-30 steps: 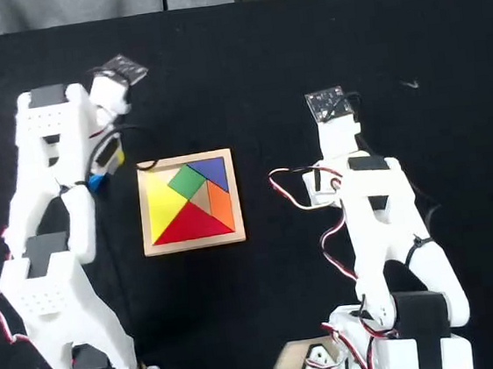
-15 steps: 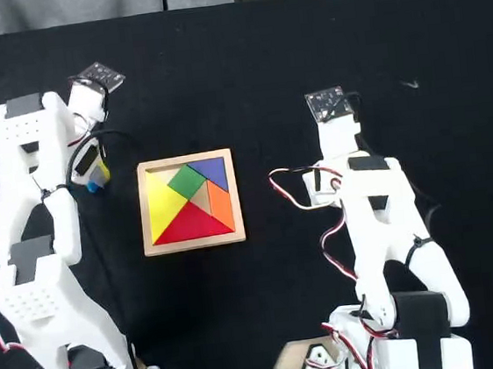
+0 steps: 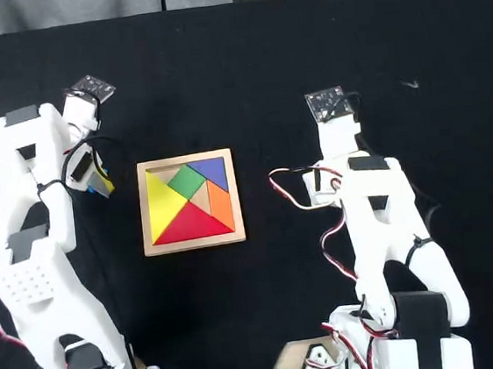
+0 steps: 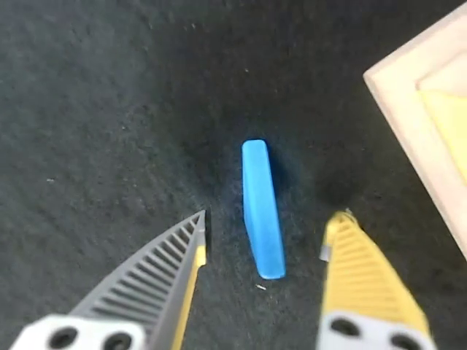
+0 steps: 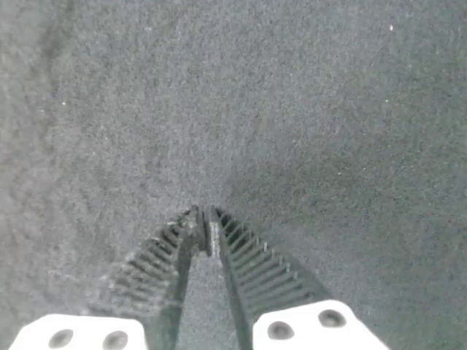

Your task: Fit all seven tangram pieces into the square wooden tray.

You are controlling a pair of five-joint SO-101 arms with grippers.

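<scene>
The square wooden tray (image 3: pixel 234 194) lies mid-table holding yellow, red, green, blue and orange pieces, with bare wood showing in its centre and at its top-left corner. A light blue piece (image 4: pixel 261 208) stands on edge on the black cloth just left of the tray, also visible from above (image 3: pixel 93 189). My left gripper (image 4: pixel 268 217) is open and straddles the piece, one finger on each side, neither touching it. The tray's corner (image 4: pixel 408 109) shows beside it. My right gripper (image 5: pixel 203 219) is shut with nothing in it, over bare cloth right of the tray.
Black cloth covers the whole table. The right arm (image 3: pixel 367 198) stands to the right of the tray, apart from it. The table's far edge runs along the back, with cables behind it.
The left arm has swung left, away from the tray, and its gripper has come down around the light blue piece. The right arm has kept still.
</scene>
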